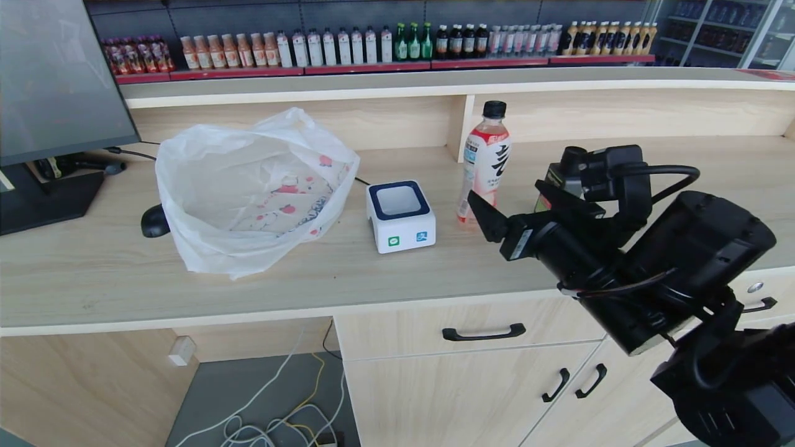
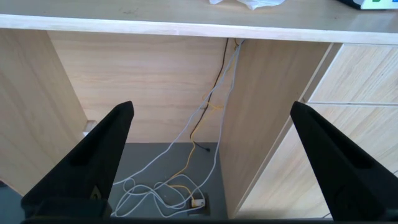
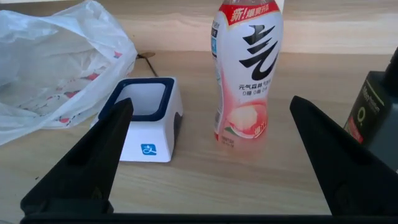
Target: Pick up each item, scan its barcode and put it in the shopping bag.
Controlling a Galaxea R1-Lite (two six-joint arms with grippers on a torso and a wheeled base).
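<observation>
A pink peach-drink bottle [image 1: 486, 161] [image 3: 245, 74] with a black cap stands upright on the wooden counter [image 1: 310, 273]. A dark green bottle [image 1: 551, 186] [image 3: 373, 112] stands to its right, partly hidden by my right arm. The white and blue barcode scanner [image 1: 400, 216] [image 3: 149, 124] sits mid-counter. Left of it the white plastic shopping bag [image 1: 248, 192] [image 3: 56, 68] gapes open. My right gripper [image 1: 504, 192] [image 3: 211, 162] is open and empty, just in front of the two bottles. My left gripper [image 2: 211, 168] is open and empty, low down and facing the gap under the counter.
A monitor [image 1: 56, 74] stands on the counter's far left, with a black mouse [image 1: 154, 221] beside the bag. Drawers with black handles [image 1: 484, 334] sit below the counter. Loose cables [image 2: 168, 186] lie on the floor underneath. A raised shelf [image 1: 435, 84] backs the counter.
</observation>
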